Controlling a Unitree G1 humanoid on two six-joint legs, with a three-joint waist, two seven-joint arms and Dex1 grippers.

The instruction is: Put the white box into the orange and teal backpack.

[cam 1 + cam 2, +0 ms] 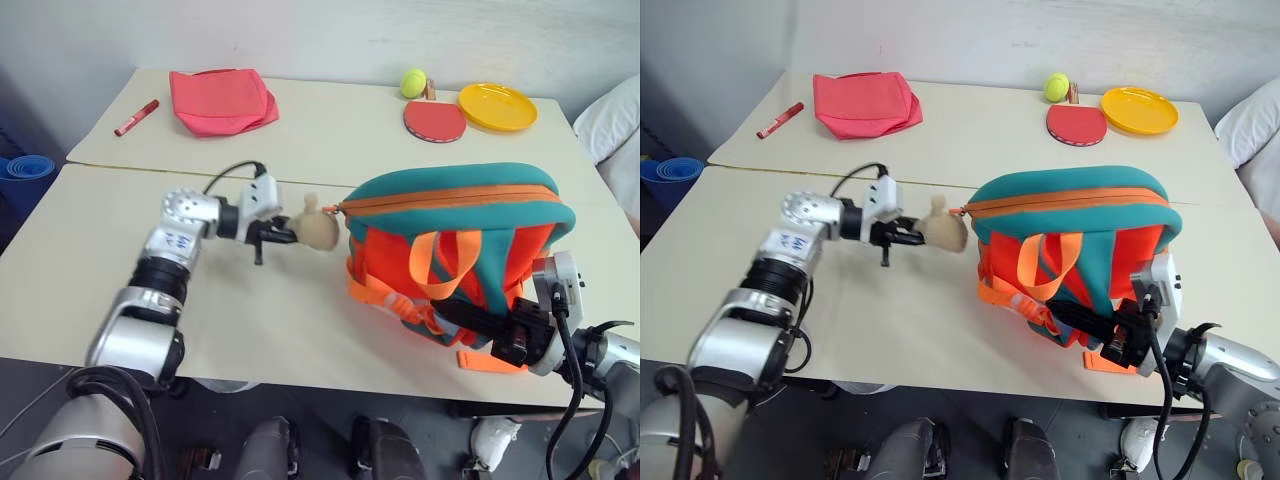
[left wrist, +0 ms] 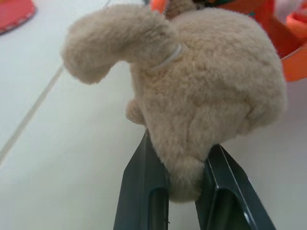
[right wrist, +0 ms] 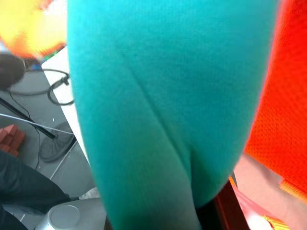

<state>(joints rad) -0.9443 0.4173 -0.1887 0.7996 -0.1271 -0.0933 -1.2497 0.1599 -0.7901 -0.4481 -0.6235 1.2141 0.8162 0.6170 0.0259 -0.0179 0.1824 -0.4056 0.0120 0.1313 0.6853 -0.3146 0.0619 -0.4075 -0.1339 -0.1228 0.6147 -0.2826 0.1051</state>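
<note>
On the table [image 1: 300, 330], zipped backpack [image 1: 460, 200].

Bright, even light; soft shadows; right wrist view blurred.

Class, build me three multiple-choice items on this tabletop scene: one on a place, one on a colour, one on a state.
1. Where is the yellow plate?
A. beside the red paddle
B. under the backpack
C. on the red-pink cloth

2. What colour is the ball?
A. blue
B. yellow-green
C. white

3. What is the left pincer doing?
A. hanging open over the marker
B. closed on the plush bear
C. holding the plate

Answers:
1 A, they lie side by side at the far edge.
2 B, as seen beside the paddle.
3 B, its fingers squeeze the bear.
</note>
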